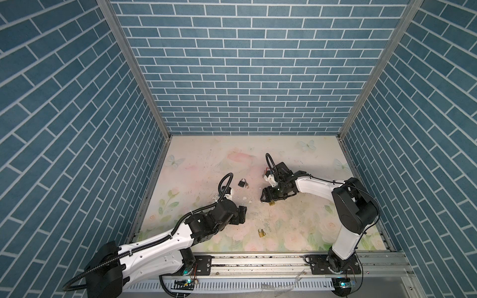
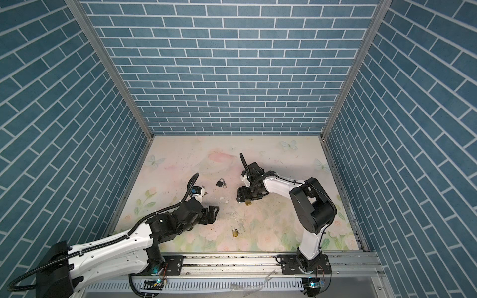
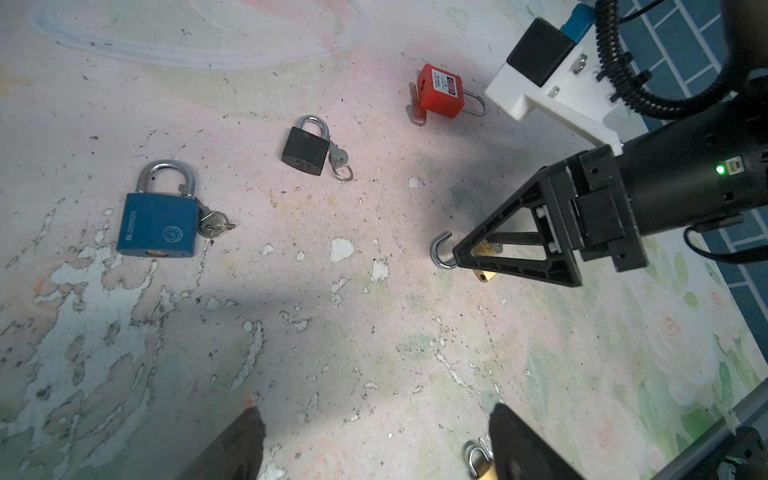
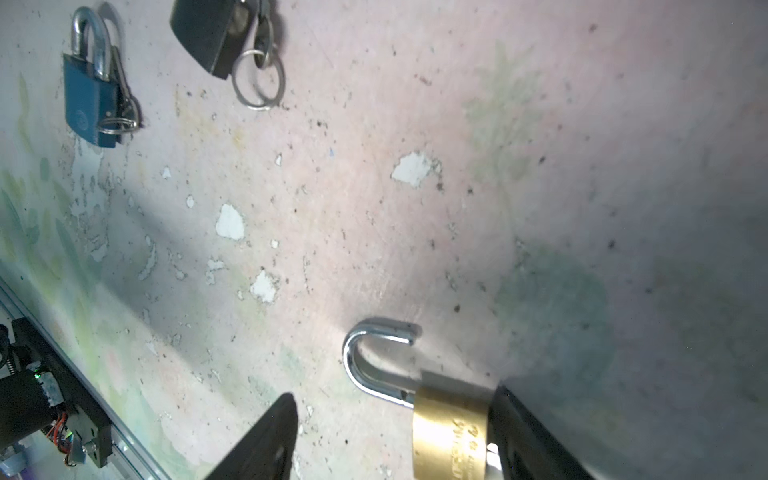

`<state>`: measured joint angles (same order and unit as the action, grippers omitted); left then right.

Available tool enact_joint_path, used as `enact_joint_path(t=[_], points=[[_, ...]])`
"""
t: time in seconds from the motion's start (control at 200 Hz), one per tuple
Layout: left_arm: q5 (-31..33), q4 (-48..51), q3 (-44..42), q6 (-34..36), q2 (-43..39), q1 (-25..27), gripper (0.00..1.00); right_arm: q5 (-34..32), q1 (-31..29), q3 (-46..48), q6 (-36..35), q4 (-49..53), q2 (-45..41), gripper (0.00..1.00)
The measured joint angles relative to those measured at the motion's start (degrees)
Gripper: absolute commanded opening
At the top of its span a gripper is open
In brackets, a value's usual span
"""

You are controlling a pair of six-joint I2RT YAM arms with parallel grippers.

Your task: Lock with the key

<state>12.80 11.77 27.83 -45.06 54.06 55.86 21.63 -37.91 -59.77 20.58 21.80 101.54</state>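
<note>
Nearest the bench's point(image 1: 206, 160) front edge, about midway along it, lies a small brass front lock point(image 1: 261, 232), with no tool near it. Just beyond, left of the middle, the left tool point(image 1: 243, 216) hangs over bare bench with its jaws wide and nothing between them.

At about the bench's middle, the right tool point(image 4: 395, 397) is low over the open lock point(image 4: 451, 436), which I judge to be the task's lock. This tool's jaws are also wide. The brass body touches one finger point(image 4: 528, 436), and the other finger stands well apart from it, so nothing is gripped. The shackle point(image 4: 374, 357) is sprung, and its free end is clear of the body. A bright bit at the body's end beside the finger may be the key, but I cannot tell.

Farther back lie the black lock point(image 1: 241, 183) with its key ring, and the red lock point(image 3: 440, 93) behind the right wrist. The blue lock point(image 3: 160, 224) lies near the black one and shows only in the wrist views.

The main risks:
- **Sliding or spinning:** if the jaws close from this offset, one finger would shove the lock before the other meets it.
- **Failing to latch:** a shackle pressed while its end is off the hole would jam.
- **Losing the key:** a key hidden by the finger could be knocked out.
- **No brace:** the left tool is too far off to steady the lock.
</note>
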Motion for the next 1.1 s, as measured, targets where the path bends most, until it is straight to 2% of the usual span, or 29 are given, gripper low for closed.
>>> enact_joint_path(t=[0.32, 0.57, 0.835, 1.1], points=[[-0.1, 1.7, 0.0, -2.4, -1.1, 0.0, 0.86, 0.3, -3.3, 7.8, 3.3, -1.9, -6.3, 0.75], [0.3, 2.8, -0.1, -5.5, -1.8, 0.0, 0.86, -0.9, -6.8, 9.6, 7.8, -4.4, -7.6, 0.73], [0.3, 4.7, -0.1, -6.3, -1.8, 0.0, 0.86, -6.1, -4.4, 11.5, 10.7, -4.8, -9.9, 0.73], [0.5, 5.7, 2.0, -6.0, -0.2, 0.4, 0.86, -6.6, -0.6, 13.3, 10.9, -5.7, -12.0, 0.73]])
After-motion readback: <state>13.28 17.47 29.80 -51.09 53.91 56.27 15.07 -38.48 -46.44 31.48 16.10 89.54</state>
